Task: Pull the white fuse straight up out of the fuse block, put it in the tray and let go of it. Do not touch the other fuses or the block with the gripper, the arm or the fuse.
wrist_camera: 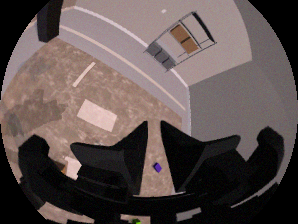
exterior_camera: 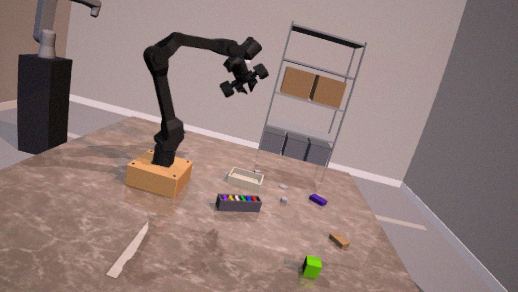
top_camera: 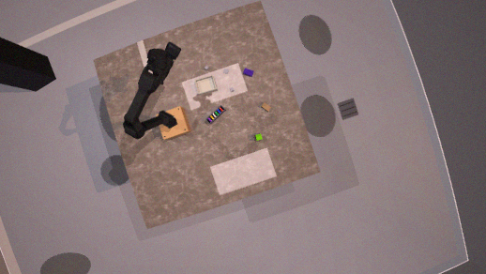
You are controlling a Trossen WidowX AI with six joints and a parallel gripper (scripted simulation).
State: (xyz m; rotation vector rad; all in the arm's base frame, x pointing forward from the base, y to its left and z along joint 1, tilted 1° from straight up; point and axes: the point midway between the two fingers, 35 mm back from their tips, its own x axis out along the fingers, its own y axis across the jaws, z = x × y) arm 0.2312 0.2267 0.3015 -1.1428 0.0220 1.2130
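My gripper (exterior_camera: 248, 91) (wrist_camera: 153, 124) is high above the table, behind and well above the tray, with a narrow gap between its fingertips and nothing held. Its fingers cannot be made out in the top view. The dark fuse block (exterior_camera: 239, 206) stands on the table in front of the tray, with a row of coloured fuses. The white fuse (exterior_camera: 237, 198) sits in the block, third from the purple end, between the yellow and green ones. The cream tray (top_camera: 205, 85) (exterior_camera: 245, 183) looks empty. The block and tray are not seen clearly in the wrist view.
The arm's orange base (top_camera: 180, 124) (exterior_camera: 157, 178) is left of the block. A purple block (top_camera: 248, 72) (exterior_camera: 318, 200) (wrist_camera: 157, 167), a brown block (top_camera: 265, 107) (exterior_camera: 339, 240) and a green cube (top_camera: 258, 137) (exterior_camera: 312, 267) lie to the right. Small grey pieces lie near the tray.
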